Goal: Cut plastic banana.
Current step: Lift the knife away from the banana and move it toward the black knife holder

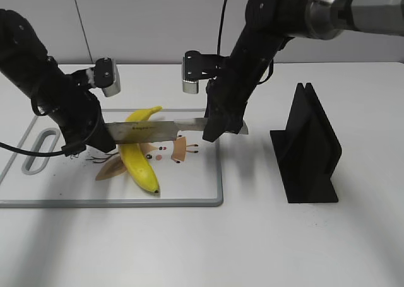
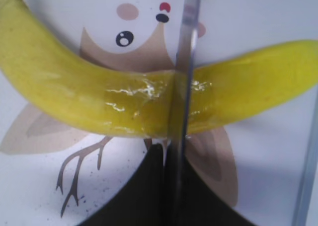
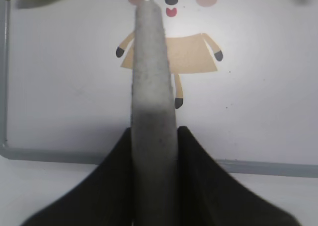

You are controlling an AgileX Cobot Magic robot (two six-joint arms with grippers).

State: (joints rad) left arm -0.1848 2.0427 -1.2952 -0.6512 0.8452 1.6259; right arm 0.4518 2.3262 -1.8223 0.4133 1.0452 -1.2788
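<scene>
Mid-cut: knife (image 1: 158, 131) lies across the banana (image 1: 140, 159) at frame centre-left on the board (image 1: 208, 186); banana looks whole, so not yet severed. Left gripper (image 1: 95, 135) clamps the blade tip, right gripper (image 1: 218, 124) clamps the handle. Count: one banana, one knife, one board, one black stand (image 1: 309, 148), two arms.

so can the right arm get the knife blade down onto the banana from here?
Probably yes. The right gripper holds the knife by its handle, the left gripper holds the blade's far end, and the blade already lies across the plastic banana on the cutting board; nothing sits between.
</scene>
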